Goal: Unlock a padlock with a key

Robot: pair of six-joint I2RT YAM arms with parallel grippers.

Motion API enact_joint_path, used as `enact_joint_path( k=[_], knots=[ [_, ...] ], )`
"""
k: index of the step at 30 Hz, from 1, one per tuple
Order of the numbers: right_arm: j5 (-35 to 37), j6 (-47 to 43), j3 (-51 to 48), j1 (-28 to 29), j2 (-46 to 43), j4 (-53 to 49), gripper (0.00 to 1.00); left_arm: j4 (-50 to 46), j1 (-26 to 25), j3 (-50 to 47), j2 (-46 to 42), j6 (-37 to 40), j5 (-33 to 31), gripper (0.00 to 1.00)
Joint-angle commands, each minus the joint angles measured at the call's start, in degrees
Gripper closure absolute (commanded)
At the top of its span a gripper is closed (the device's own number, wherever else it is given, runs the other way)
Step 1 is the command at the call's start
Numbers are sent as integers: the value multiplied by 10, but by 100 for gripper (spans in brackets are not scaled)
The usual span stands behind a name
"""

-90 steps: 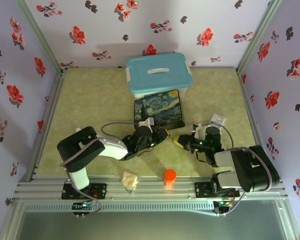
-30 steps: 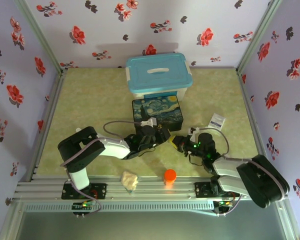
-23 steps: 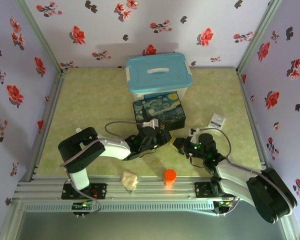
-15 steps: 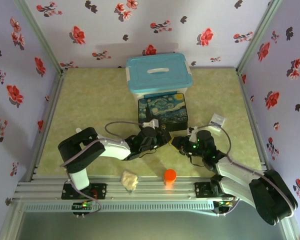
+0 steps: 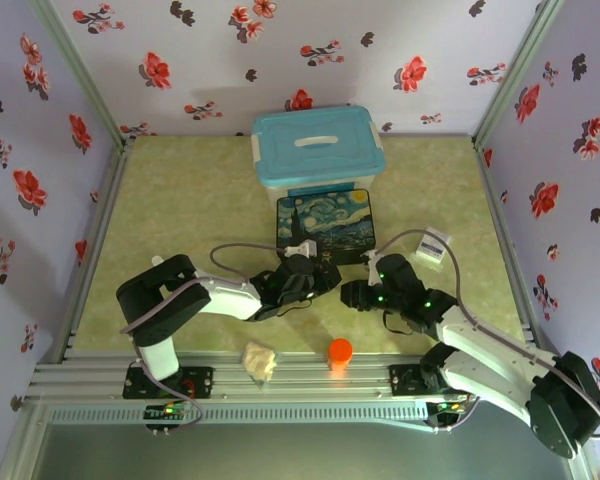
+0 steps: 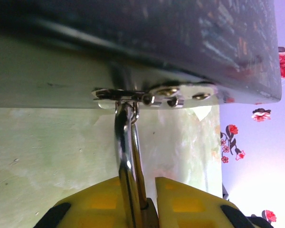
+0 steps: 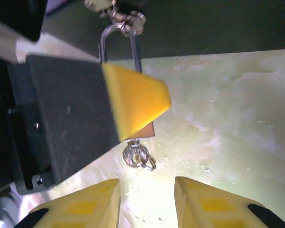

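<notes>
The brass padlock (image 7: 145,130) hangs by its silvery shackle (image 6: 125,147) from the hasp (image 6: 154,96) of the night-sky box (image 5: 325,225). My left gripper (image 6: 138,184) is shut on the padlock body, with one yellow finger (image 7: 133,99) covering most of it in the right wrist view. The small key (image 7: 135,154) sticks out of the padlock's bottom end and carries a tiny ring. My right gripper (image 7: 147,199) is open just short of the key, with nothing between its fingers. From above, the left gripper (image 5: 323,276) and right gripper (image 5: 352,293) nearly meet in front of the box.
A blue-lidded tub (image 5: 318,148) stands right behind the box. An orange round cap (image 5: 340,351) and a crumpled pale lump (image 5: 260,361) lie near the front rail. A small white tag (image 5: 433,244) lies to the right, beside the right arm's cable.
The right arm's wrist has turned, its gripper staying just to the right of the left one. The night-sky box has shifted slightly right. The left gripper has hardly moved.
</notes>
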Motion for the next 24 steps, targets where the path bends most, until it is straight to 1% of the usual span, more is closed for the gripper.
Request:
enact_joint_path(
  k=[1, 4, 9, 11, 13, 17, 19, 21, 22, 24],
  knots=[
    [69, -62, 21, 21, 9, -25, 65, 14, -2, 6, -31, -3, 2, 90],
    [92, -74, 25, 39, 24, -18, 63, 20, -3, 3, -33, -9, 2, 90],
    [129, -95, 35, 82, 52, 17, 63, 9, -3, 8, -43, -6, 3, 90],
    [151, -104, 43, 98, 62, 24, 63, 1, -3, 10, -44, -5, 4, 90],
    [189, -120, 53, 121, 73, 23, 63, 5, -3, 8, -42, -9, 5, 91],
    [279, -145, 61, 156, 102, 32, 69, 18, -3, 6, -39, -19, 8, 92],
    [304, -160, 61, 167, 116, 51, 71, 27, -2, 4, -38, -25, 9, 94],
    [315, -170, 63, 177, 126, 67, 72, 31, -3, 3, -39, -29, 10, 95],
    [343, -172, 63, 182, 131, 71, 74, 30, -3, 4, -41, -29, 11, 95],
    [357, -180, 63, 186, 137, 81, 76, 29, -3, 3, -43, -31, 11, 96]
  ],
)
